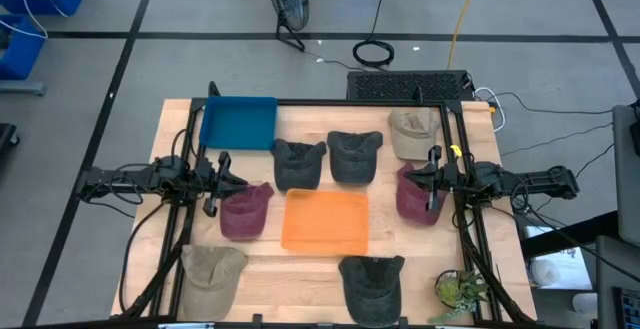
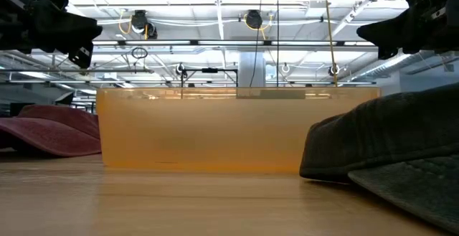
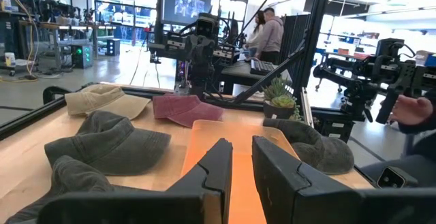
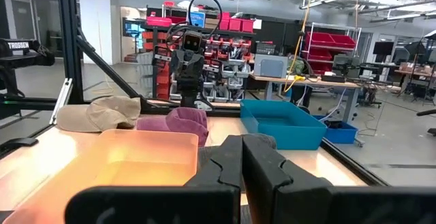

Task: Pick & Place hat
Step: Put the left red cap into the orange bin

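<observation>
Left gripper (image 1: 222, 181) jaws narrow, nothing held, hovering just left of orange tray (image 1: 325, 220), above maroon hat (image 1: 245, 211). Right gripper (image 1: 432, 179) fully closed, empty, right of tray over 2nd maroon hat (image 1: 413, 194). Step looks like pre-pick. Next prob: open wider, drop onto hat, grab crown, carry to tray.

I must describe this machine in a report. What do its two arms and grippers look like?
Both arms are black, slim and jointed, with black cables running along them. The left gripper and right gripper each have two dark, blocky, angular fingers. No markings are readable on them.
</observation>
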Tool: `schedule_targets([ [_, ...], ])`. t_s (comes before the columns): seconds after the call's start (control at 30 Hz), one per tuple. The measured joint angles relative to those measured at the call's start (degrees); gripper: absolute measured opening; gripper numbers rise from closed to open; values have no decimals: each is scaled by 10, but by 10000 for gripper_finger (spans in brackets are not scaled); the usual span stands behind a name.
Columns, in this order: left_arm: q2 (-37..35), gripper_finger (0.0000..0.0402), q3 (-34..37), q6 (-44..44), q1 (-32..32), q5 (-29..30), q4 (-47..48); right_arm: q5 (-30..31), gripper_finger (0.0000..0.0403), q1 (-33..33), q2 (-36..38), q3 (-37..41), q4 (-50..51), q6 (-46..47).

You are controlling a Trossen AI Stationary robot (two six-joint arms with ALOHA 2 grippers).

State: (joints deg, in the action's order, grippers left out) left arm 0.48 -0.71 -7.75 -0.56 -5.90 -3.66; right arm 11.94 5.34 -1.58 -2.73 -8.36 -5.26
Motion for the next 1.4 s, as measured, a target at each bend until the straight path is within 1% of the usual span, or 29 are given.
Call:
schedule_targets([
  [0.37,0,63,0,-6,0,3,-6,0,0,0,0,0,-7,11],
  [0.47,0,63,0,-3,0,29,-38,0,0,0,0,0,-8,73],
  [0.57,0,63,0,8,0,36,-50,0,0,0,0,0,-8,148],
  [0.63,0,63,0,11,0,36,-60,0,0,0,0,0,-7,178],
  [0.77,0,63,0,10,0,36,-57,1,0,0,0,0,-22,178],
  [0.97,0,63,0,-29,0,36,-57,0,0,0,0,0,-55,165],
  [1.07,0,63,0,-33,0,49,-71,21,0,0,0,0,-93,128],
  [1.13,0,63,0,-41,0,47,-80,44,0,0,0,0,-131,105],
  [1.17,0,63,0,-48,0,46,-87,47,0,-1,0,0,-150,88],
  [1.23,0,63,0,-50,0,50,-101,41,0,-1,0,0,-198,13],
  [1.27,0,63,0,-48,0,61,-115,26,0,-1,0,-2,-219,-21],
  [1.33,1,63,0,-32,0,111,-164,-6,0,-1,-5,-14,-242,-83],
  [1.4,6,63,-1,-20,1,152,-209,-14,0,-1,-20,-36,-225,-112],
])
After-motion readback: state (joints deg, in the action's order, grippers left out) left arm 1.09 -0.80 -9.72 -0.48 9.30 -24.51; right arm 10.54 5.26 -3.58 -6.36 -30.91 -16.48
